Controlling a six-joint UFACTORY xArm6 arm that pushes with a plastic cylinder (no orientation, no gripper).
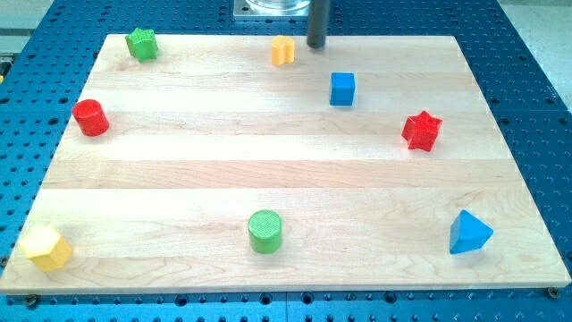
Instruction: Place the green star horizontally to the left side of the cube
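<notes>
Board: a pale wooden table top (pixel 295 179) with lengthwise grain bands fills most of the view, resting on a blue perforated base (pixel 527 54).
Rod: the dark rod comes down at the far edge, a little right of centre; my tip (pixel 316 46) sits on the board close to that edge.
Hand state: there is no hand or jaw to open or close, only the plain rod, and it is touching no block.
Blue triangle: the blue triangle (pixel 469 233) lies near the right corner, on the near side.
Yellow block, near left: a yellow hexagon-like block (pixel 47 248) sits at the near left corner.
Green cylinder: the green cylinder (pixel 264 231) stands near the near edge, slightly left of centre.
Red star: the red star (pixel 422 131) is at the right, about mid-depth.
Red cylinder: the red cylinder (pixel 90 118) is by the left edge.
Green star: the green star (pixel 141 43) is at the far left corner, well apart from the cube and the tip.
Blue cube: the blue cube (pixel 342 88) lies just nearer than the tip and slightly right of it.
Yellow block, far: a small yellow block (pixel 282 50) stands just left of the tip, apart from it.
</notes>
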